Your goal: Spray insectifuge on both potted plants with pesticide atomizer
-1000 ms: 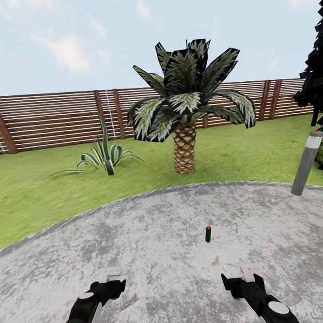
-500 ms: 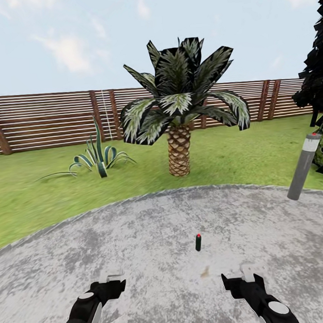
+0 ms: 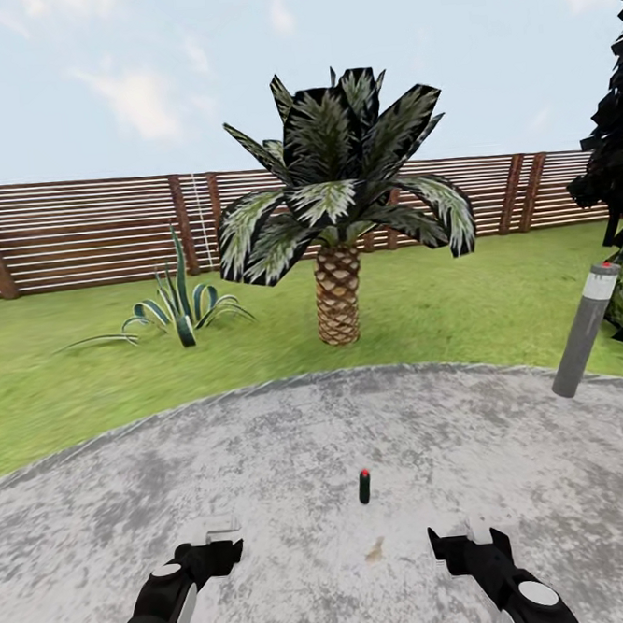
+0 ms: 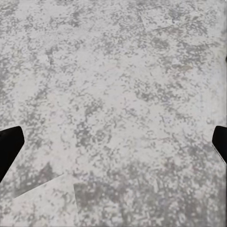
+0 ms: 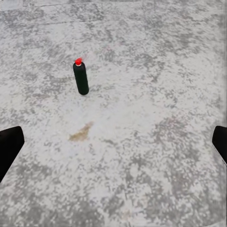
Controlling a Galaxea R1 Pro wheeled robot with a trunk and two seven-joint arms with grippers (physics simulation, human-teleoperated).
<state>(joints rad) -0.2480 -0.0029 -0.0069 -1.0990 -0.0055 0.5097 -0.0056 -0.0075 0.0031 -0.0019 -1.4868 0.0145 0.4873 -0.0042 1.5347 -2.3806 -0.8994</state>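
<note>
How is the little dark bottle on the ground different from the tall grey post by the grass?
The pesticide atomizer is dark green; the grey post is pale grey. The atomizer looks much smaller than the post. The atomizer stands upright out on the stone paving, in front of the right hand; the post leans, at the paving's edge by the lawn. Both are slim cylinders with a red tip.

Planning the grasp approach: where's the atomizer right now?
Head view: the pesticide atomizer stands upright on the stone paving, ahead between both grippers, nearer the right gripper.
</note>
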